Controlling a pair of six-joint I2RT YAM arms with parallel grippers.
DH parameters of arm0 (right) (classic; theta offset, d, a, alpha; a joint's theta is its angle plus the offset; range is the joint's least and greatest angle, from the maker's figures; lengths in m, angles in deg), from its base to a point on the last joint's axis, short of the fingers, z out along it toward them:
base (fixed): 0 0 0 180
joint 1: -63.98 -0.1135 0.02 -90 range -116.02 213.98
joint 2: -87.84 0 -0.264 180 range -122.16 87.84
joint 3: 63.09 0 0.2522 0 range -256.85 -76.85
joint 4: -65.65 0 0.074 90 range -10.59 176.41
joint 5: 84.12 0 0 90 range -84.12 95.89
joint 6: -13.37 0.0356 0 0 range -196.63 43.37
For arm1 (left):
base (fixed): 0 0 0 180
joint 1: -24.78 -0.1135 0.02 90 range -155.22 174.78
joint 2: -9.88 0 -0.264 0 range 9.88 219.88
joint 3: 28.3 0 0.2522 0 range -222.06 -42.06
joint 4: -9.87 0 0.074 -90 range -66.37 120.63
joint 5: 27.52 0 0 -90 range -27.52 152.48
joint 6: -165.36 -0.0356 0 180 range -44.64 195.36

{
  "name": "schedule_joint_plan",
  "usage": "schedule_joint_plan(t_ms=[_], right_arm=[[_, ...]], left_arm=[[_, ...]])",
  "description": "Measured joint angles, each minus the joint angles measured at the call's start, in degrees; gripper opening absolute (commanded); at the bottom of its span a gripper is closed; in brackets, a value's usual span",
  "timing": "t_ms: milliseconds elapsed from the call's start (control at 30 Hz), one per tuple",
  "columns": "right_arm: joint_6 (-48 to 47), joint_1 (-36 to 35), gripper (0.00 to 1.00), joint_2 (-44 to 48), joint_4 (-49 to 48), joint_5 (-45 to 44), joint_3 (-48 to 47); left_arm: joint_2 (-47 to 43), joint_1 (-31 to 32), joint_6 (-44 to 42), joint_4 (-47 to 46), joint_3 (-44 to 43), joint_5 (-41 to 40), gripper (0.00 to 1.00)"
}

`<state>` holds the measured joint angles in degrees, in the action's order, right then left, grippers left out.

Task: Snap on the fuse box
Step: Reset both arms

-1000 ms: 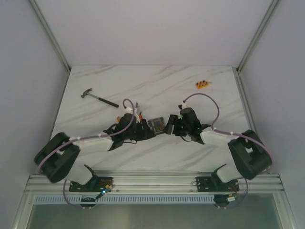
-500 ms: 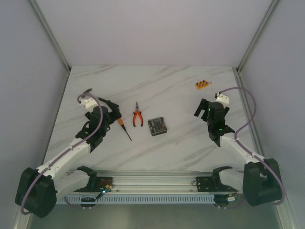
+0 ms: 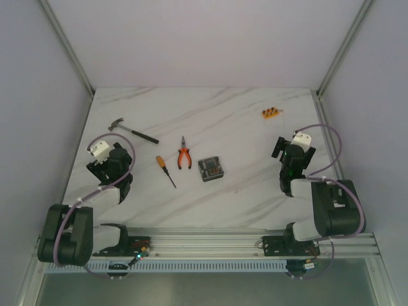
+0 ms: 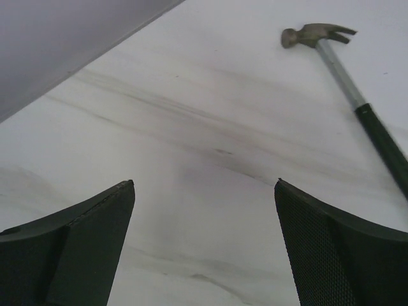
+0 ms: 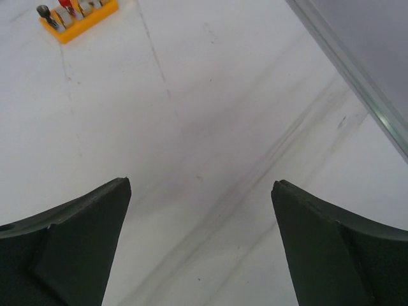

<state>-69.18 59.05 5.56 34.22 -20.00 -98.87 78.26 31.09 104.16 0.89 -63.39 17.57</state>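
Note:
The fuse box (image 3: 211, 169), small, black and square with orange fuses inside, lies on the marble table (image 3: 210, 121) at its middle. Neither wrist view shows it. My left gripper (image 3: 102, 167) is open and empty near the table's left edge, far left of the box; in the left wrist view (image 4: 204, 185) only bare table lies between its fingers. My right gripper (image 3: 280, 148) is open and empty near the right edge, far right of the box; the right wrist view (image 5: 201, 182) shows bare table between its fingers.
A hammer (image 3: 132, 132) lies at the back left, also in the left wrist view (image 4: 347, 80). A screwdriver (image 3: 166, 170) and orange-handled pliers (image 3: 183, 155) lie left of the box. A small orange strip of fuses (image 3: 271, 113) lies at the back right, also in the right wrist view (image 5: 76, 18).
Both arms have drawn back from the fuse box at the middle to the table's sides and folded toward their bases. The box lies alone, freed from both grippers.

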Motion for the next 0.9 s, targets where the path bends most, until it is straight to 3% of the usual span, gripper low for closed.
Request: schedule_joint_plan(t_ms=[167,367,533,667,900], right_arm=[[-2.60,1.86,1.00,-2.25,-18.23,2.47,9.25],[-4.35,2.80,1.00,-5.51,-22.67,7.10,10.19],[-4.76,2.97,1.00,-5.49,-24.76,8.81,9.90],[-4.76,3.02,1.00,-5.49,-25.00,9.33,9.90],[-4.76,3.02,1.00,-5.49,-25.03,9.62,9.90]], left_arm=[[6.01,-2.54,-6.36,-12.24,3.87,1.38,1.00],[10.62,-3.41,-14.16,-31.85,7.43,9.01,1.00],[17.53,-4.28,-20.96,-45.51,11.23,20.98,1.00],[20.79,-4.37,-24.48,-46.27,9.05,29.40,1.00],[20.68,-4.39,-26.32,-47.56,8.17,32.94,1.00]])
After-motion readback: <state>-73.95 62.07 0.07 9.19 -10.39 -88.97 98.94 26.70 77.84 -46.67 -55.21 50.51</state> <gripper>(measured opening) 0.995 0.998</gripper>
